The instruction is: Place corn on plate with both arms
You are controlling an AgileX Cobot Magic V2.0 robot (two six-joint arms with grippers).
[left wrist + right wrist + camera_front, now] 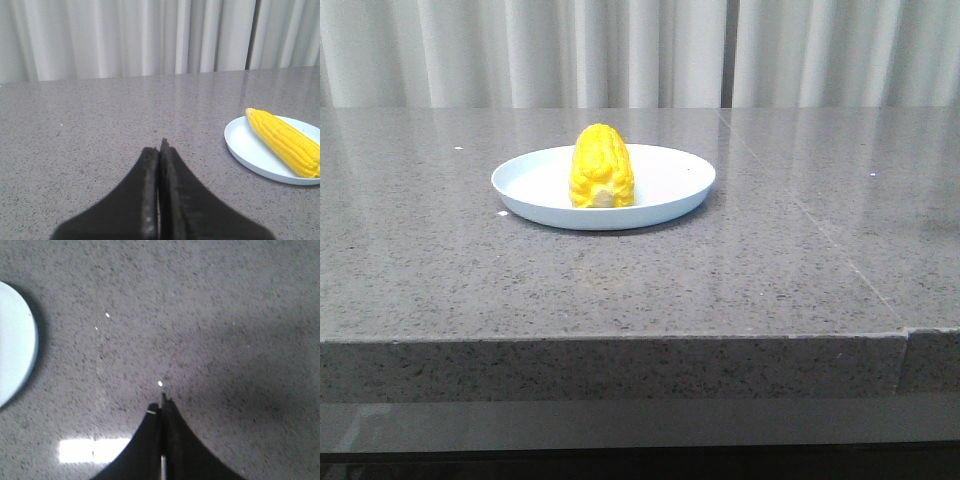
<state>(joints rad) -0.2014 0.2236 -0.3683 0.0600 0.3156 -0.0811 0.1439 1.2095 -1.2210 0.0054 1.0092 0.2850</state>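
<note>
The bright yellow corn lies on the pale blue-white plate near the middle of the grey stone table, its pale stub end toward me. No arm shows in the front view. In the left wrist view the corn lies across the plate, and my left gripper is shut and empty over bare table, apart from the plate. In the right wrist view my right gripper is shut and empty over bare table, with the plate's rim off to one side.
The grey speckled table has a front edge close to me and a seam running back on the right. White curtains hang behind the table. A bright light reflection shows on the table in the right wrist view.
</note>
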